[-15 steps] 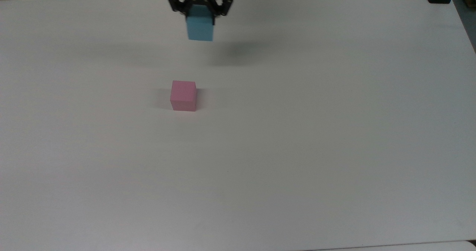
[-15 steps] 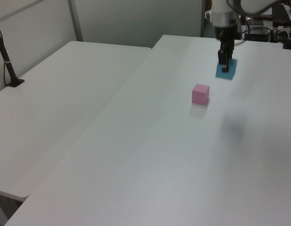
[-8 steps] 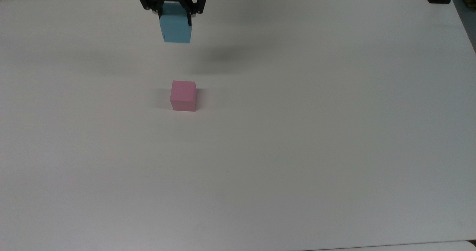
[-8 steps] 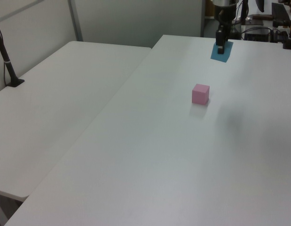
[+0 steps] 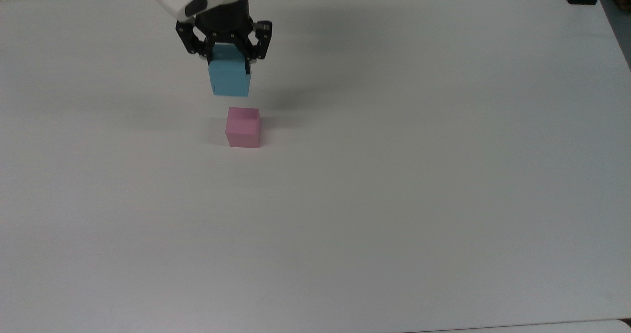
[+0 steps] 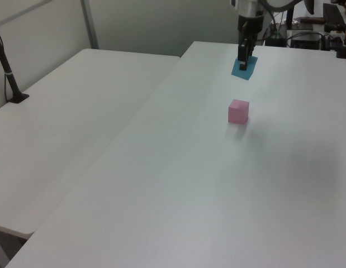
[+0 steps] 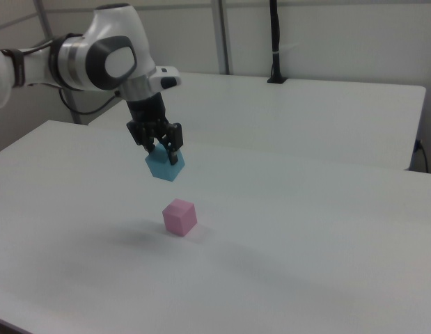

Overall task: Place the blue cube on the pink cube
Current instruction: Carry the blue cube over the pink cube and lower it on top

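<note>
The carry step looks to be in hand: the blue cube (image 5: 229, 77) hangs in the air above the table (image 5: 394, 175), up and slightly off from the pink cube (image 5: 243, 127), which sits alone on the tabletop. The gripper (image 5: 226, 59) is closed onto the blue cube's upper part, its fingers narrowed to the cube's width (the cube looks turned a little askew relative to the pink cube in the right view). Next, the arm probably must centre the load over the pink cube, square it, then lower gently before letting go
</note>
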